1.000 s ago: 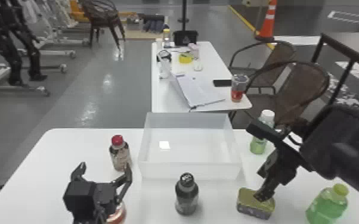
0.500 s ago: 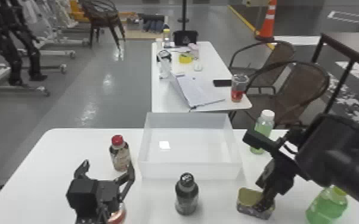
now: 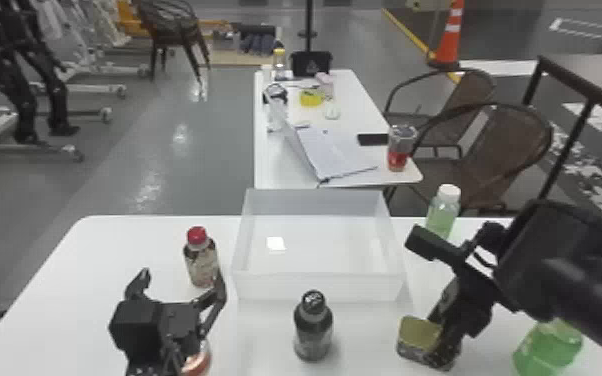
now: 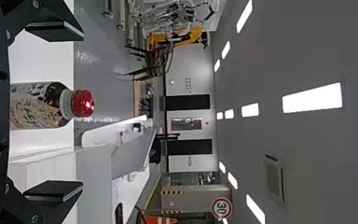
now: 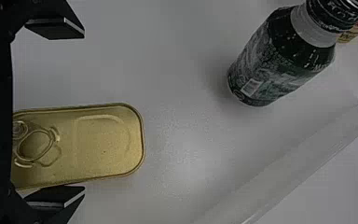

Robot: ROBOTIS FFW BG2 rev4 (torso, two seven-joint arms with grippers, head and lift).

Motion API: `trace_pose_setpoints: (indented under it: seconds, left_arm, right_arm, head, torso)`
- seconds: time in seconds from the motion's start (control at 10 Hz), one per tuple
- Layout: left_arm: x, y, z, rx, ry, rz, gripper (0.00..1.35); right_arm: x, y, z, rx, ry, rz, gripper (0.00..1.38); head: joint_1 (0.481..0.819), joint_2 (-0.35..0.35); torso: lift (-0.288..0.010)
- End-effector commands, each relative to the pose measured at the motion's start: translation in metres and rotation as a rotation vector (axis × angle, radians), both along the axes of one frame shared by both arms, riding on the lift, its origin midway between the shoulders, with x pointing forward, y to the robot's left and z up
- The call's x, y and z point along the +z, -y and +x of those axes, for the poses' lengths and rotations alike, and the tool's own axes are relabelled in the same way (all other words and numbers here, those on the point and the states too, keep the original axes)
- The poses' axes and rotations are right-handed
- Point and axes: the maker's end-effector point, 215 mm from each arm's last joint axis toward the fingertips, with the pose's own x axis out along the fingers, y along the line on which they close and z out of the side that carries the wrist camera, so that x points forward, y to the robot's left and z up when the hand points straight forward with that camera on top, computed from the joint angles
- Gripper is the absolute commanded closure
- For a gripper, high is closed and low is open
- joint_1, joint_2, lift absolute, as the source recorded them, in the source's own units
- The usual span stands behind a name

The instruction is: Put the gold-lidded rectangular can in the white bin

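The gold-lidded can (image 3: pixel 417 334) lies flat on the table, right of the dark bottle. My right gripper (image 3: pixel 437 332) is low at its right side, partly covering it. In the right wrist view the right gripper (image 5: pixel 83 112) is open, with the can's gold lid (image 5: pixel 98 144) reaching between its fingers, closer to one of them. The white bin (image 3: pixel 317 287) stands mid-table. My left gripper (image 3: pixel 181 279) is open at the table's left; in the left wrist view the left gripper (image 4: pixel 81 111) has a red-capped bottle beyond it.
A dark bottle (image 3: pixel 313 327) stands before the bin, between the two arms. The red-capped bottle (image 3: pixel 202 257) is left of the bin. Green bottles (image 3: pixel 547 350) stand right of the bin (image 3: pixel 442 212) and beneath the right arm. A copper-coloured object (image 3: pixel 197 362) is by the left gripper.
My right gripper has come down to the can, and its arm has dropped over the nearer green bottle. The left gripper has shifted slightly right. The can and bin have kept their places.
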Motion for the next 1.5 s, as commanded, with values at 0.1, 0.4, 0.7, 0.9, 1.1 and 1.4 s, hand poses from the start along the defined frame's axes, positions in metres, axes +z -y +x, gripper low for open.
trace_pose_setpoints:
  seconds: [0.1, 0.4, 0.7, 0.9, 1.1, 1.4]
  left_arm:
    - [0.0, -0.001, 0.001, 0.003, 0.004, -0.007, 0.17]
    - [-0.001, 0.001, 0.003, 0.002, 0.008, -0.016, 0.17]
    - [-0.002, 0.001, 0.003, 0.003, 0.005, -0.028, 0.17]
    - [-0.004, 0.0, 0.002, 0.004, 0.003, -0.028, 0.17]
    - [-0.004, -0.002, 0.001, 0.009, 0.003, -0.032, 0.17]
    - [-0.004, -0.005, -0.002, 0.01, 0.005, -0.029, 0.17]
  right_arm:
    - [-0.005, 0.001, -0.011, 0.013, -0.042, 0.001, 0.12]
    - [-0.024, 0.005, -0.02, 0.016, -0.067, 0.0, 0.24]
    - [-0.026, 0.0, -0.023, 0.009, -0.082, 0.013, 1.01]
    - [-0.025, -0.002, -0.024, -0.001, -0.088, 0.033, 1.03]
    - [-0.011, -0.004, -0.012, -0.027, -0.055, 0.073, 1.03]
    - [0.046, 0.004, 0.041, -0.123, 0.131, 0.132, 1.03]
  head:
    - [0.549, 0.0]
    - [0.549, 0.0]
    - [0.549, 0.0]
    - [0.549, 0.0]
    - [0.549, 0.0]
    - [0.549, 0.0]
  torso:
    - [-0.1]
    - [-0.1]
    - [-0.1]
    - [-0.1]
    - [-0.1]
    - [-0.1]
